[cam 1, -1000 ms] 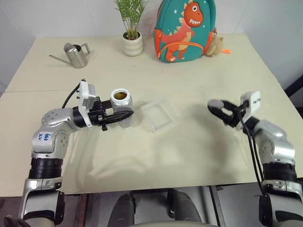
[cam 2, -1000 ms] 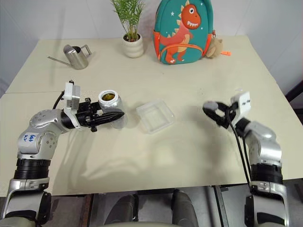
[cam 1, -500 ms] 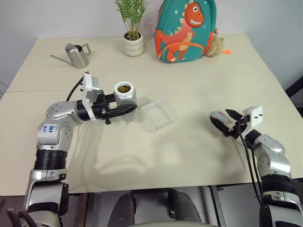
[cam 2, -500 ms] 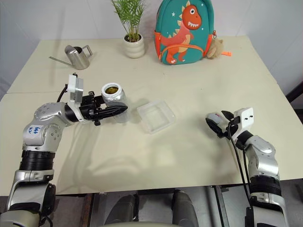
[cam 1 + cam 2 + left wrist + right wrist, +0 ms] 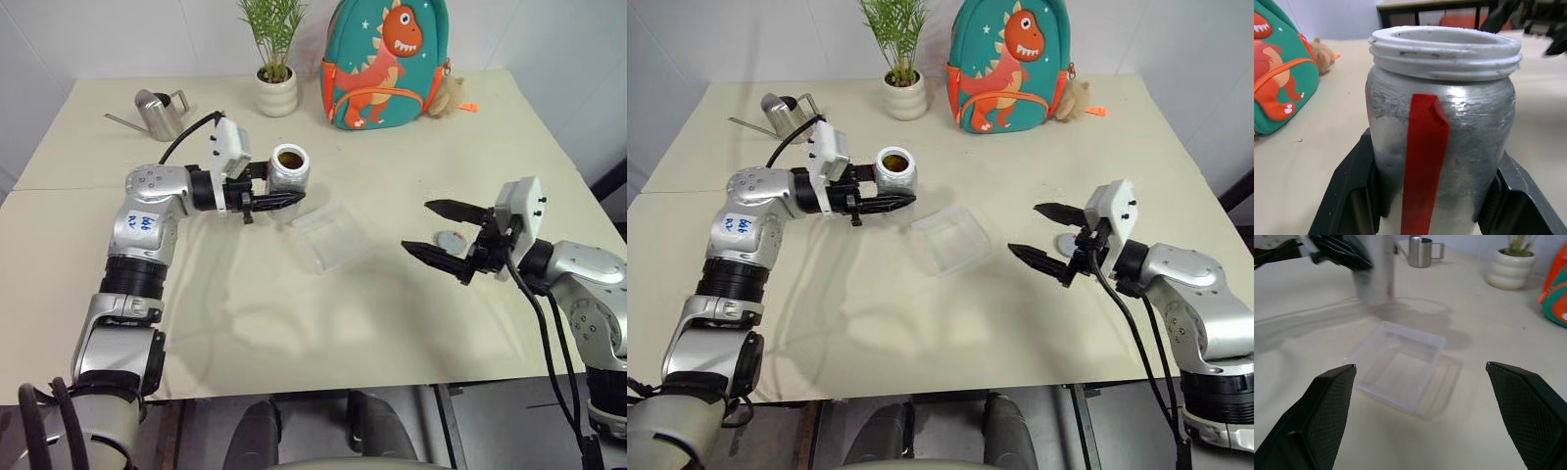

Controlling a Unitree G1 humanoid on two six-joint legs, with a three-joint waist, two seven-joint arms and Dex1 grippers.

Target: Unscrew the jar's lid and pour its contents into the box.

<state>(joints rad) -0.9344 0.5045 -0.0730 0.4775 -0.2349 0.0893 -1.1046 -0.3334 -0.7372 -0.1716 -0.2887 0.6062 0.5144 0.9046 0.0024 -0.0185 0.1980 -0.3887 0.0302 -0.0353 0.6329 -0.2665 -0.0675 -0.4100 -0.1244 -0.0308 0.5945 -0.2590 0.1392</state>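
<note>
Silvery and open-mouthed, the jar (image 5: 289,168) sits upright in my left claw (image 5: 277,200), pinched tight, lifted above the surface (image 5: 294,323) just behind the box (image 5: 331,236). My right claw (image 5: 446,238) hangs spread wide with nothing in it, the lid (image 5: 452,240) lying on the surface below it.

Left wrist: black fingers (image 5: 1354,196) clamp the jar's red-streaked side.

Right wrist: the clear box lies ahead of my spread fingers (image 5: 1327,416).

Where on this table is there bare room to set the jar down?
Bare stretches: the near table in front of the box, and the middle between box and backpack. Crowded: the far edge, with watering can, plant and backpack; the lid lies by the right gripper.
</note>
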